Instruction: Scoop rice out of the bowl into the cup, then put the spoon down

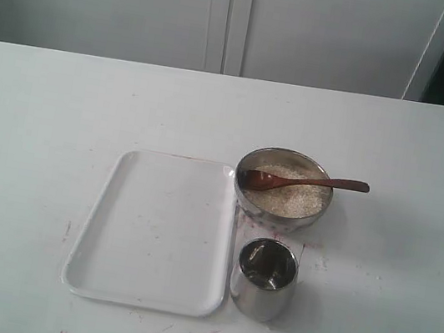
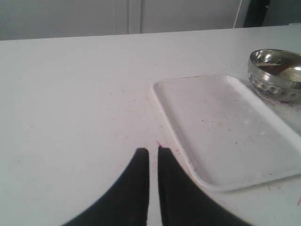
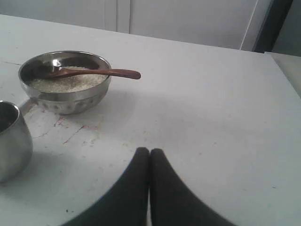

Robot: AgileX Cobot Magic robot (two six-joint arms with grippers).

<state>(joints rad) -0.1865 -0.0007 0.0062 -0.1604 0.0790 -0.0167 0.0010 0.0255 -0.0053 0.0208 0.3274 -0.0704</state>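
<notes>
Evidently at the very start, with no scoop taken yet. Can see the left fingers drawn almost together with only a thin slit between, gripping nothing, hovering over bare tabletop just off a corner of the white tray. Can see the right fingers pressed fully together, likewise empty, well apart from everything.

Going by the exterior view: find the bowl just right of centre, partly filled with rice, touching or nearly touching the tray at its 9 o'clock. Find the cup just beside the bowl at its 6 o'clock; cannot tell whether any grains lie inside, given the reflections. Find the spoon resting head-down in the rice, handle laid across the rim and jutting out toward 3 o'clock.

Likely troubles from here:
- Reaching in with the right fingers unopened would shove the thin handle rather than take it, levering the head up and flicking grains out.
- Gripping too near the handle's far end probably lets the spoon pivot and tip its load.
- Pressing down on the rim could skate the bowl across the smooth tabletop.
- Swinging toward 6 o'clock risks clipping the cup, and its narrow mouth leaves little margin for spilling.
</notes>
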